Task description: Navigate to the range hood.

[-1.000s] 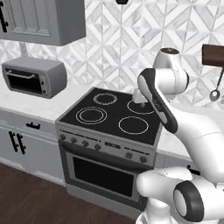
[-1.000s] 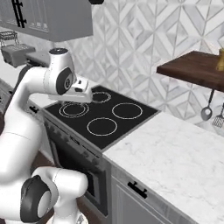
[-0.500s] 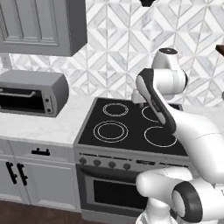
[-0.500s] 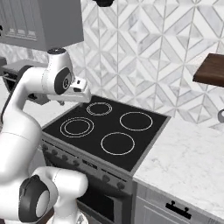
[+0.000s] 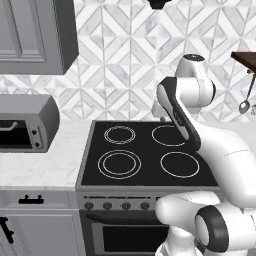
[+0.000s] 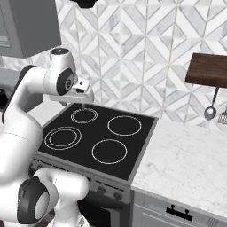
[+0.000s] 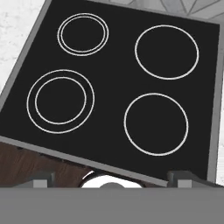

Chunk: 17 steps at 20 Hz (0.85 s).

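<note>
A grey-and-white diamond tile wall [image 5: 120,65] backs the white marble counter [image 6: 186,159], grey cabinets [image 5: 35,35] above.

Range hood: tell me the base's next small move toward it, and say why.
Probably a short roll forward, or just a stop. The range hood shows as a dark tip at the top edge, roughly above the middle of the cooktop, so the base already seems lined up. The gripper hangs over the cooktop holding nothing, so the arm need not move.

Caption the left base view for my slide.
Franka arm over the black four-ring cooktop, range hood tip overhead, toaster oven on the counter at left.
</note>
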Available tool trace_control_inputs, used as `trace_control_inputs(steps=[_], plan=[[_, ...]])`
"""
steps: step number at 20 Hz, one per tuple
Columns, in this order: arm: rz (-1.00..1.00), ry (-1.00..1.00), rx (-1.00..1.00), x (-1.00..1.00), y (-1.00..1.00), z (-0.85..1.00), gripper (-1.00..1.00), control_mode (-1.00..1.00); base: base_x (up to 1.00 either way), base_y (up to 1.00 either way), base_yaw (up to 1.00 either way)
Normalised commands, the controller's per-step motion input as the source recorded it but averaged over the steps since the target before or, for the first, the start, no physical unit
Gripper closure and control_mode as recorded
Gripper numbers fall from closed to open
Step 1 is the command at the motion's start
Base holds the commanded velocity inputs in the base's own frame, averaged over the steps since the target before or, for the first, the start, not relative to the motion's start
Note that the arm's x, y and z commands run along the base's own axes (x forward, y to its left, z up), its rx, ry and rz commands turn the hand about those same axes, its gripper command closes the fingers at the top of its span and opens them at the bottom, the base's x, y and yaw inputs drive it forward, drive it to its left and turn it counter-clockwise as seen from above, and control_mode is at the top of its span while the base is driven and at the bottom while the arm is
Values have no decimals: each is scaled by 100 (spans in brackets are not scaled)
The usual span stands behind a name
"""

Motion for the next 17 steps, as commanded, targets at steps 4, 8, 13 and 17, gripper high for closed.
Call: trace_control_inputs(steps=[4,8,13,17], plan=[[0,0,0,0,0,0,-100,100,29,50,-29],[0,0,0,0,0,0,-100,100,39,62,-29],[0,0,0,0,0,0,-100,100,38,44,-29],[0,0,0,0,0,0,-100,100,20,2,-27]])
